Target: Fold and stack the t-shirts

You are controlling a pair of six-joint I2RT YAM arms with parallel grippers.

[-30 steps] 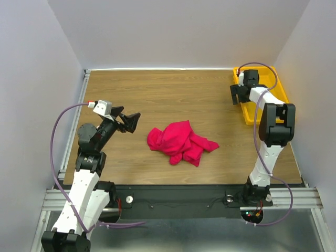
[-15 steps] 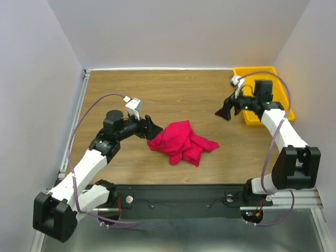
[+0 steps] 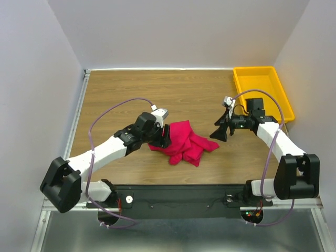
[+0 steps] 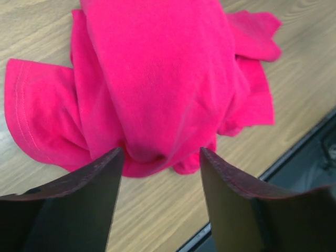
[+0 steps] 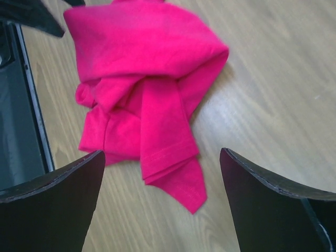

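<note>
Lying crumpled, the t-shirt (image 3: 181,139) pokes between parted left fingers (image 4: 68,210), right fingers (image 5: 52,197) wide nearby.

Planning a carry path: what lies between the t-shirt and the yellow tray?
In the top view, the right gripper and its arm, over otherwise bare table.

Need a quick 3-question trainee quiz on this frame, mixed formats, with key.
1. Fill in: the right gripper, short of the t-shirt, has its jaws ____.
2. Which gripper is right at the t-shirt's edge? A) left gripper B) right gripper C) neither
3. True or false: the t-shirt is folded flat.
Key: 1 open. 2 A. 3 false; it lies crumpled on the table.
</note>
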